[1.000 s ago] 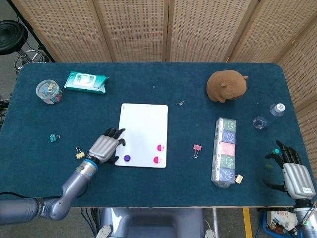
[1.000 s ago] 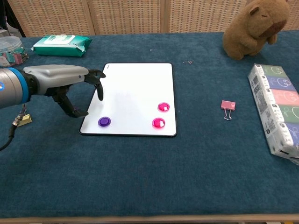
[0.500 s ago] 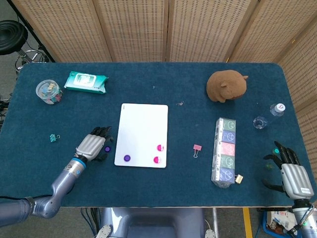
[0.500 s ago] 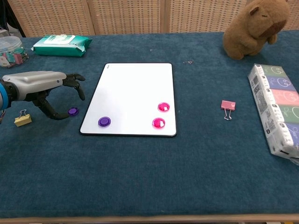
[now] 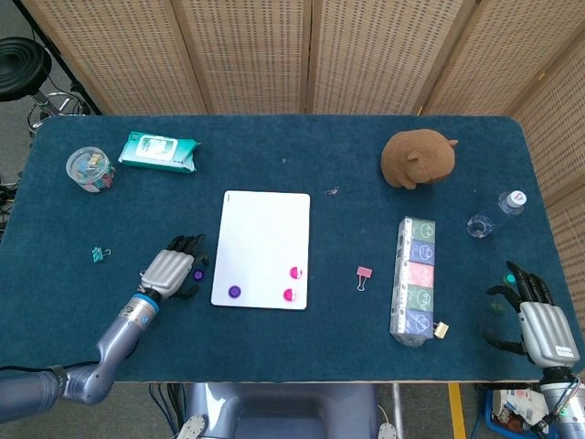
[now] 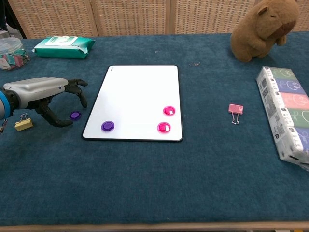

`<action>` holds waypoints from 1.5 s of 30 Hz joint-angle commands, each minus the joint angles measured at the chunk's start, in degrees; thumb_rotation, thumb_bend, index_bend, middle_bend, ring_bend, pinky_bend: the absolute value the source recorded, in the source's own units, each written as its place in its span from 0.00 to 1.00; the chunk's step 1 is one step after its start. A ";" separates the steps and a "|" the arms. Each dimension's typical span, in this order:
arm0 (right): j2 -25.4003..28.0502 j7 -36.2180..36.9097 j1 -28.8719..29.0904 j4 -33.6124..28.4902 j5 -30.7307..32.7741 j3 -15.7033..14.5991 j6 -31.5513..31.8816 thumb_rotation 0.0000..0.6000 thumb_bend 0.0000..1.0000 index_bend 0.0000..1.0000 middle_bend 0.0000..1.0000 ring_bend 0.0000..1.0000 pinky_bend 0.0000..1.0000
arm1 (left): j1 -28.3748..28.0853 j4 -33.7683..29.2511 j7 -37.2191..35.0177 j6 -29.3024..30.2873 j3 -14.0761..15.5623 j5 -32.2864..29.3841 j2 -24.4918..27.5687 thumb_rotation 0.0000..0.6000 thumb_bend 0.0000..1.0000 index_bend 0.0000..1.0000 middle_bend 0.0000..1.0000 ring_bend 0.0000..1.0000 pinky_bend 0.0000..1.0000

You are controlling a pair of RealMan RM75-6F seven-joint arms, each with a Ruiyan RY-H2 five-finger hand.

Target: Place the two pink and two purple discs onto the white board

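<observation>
The left hand (image 6: 46, 94) is resting with fingers spread and curved, gripping nothing, around a purple disc (image 6: 75, 115) lying on the cloth. At its three o'clock the white board (image 6: 137, 92) is carrying another purple disc (image 6: 107, 126) and two pink discs (image 6: 166, 119). The right hand (image 5: 541, 322) is hovering open, empty, far away.

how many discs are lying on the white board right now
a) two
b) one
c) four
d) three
d: two pink discs and one purple disc lie on the white board; the second purple disc sits on the blue cloth beside it, by the left hand.
</observation>
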 commanded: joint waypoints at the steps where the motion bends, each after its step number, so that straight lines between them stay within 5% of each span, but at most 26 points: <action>1: 0.05 0.06 0.00 -0.03 0.00 0.00 0.00 1.00 0.18 0.32 0.00 0.00 0.00 | 0.23 0.46 0.11 0.09 -0.21 0.01 -0.42 1.00 0.32 0.35 0.00 0.00 0.00; 20: 0.13 0.47 0.10 0.02 -0.01 -0.04 -0.40 1.00 0.18 0.32 0.00 0.00 0.00 | 1.75 2.87 -0.72 -0.17 -0.96 1.00 -1.89 1.00 0.32 0.43 0.00 0.00 0.00; 29: 0.18 0.89 0.18 0.09 0.10 0.05 -0.56 1.00 0.18 0.33 0.00 0.00 0.00 | 2.07 3.46 -0.36 0.01 -1.44 1.41 -2.45 1.00 0.32 0.62 0.00 0.00 0.00; 45: 0.29 1.01 0.14 0.07 0.13 0.05 -0.55 1.00 0.18 0.33 0.00 0.00 0.00 | 2.12 1.38 0.56 -0.06 -2.45 1.35 -0.98 1.00 0.32 0.64 0.00 0.00 0.00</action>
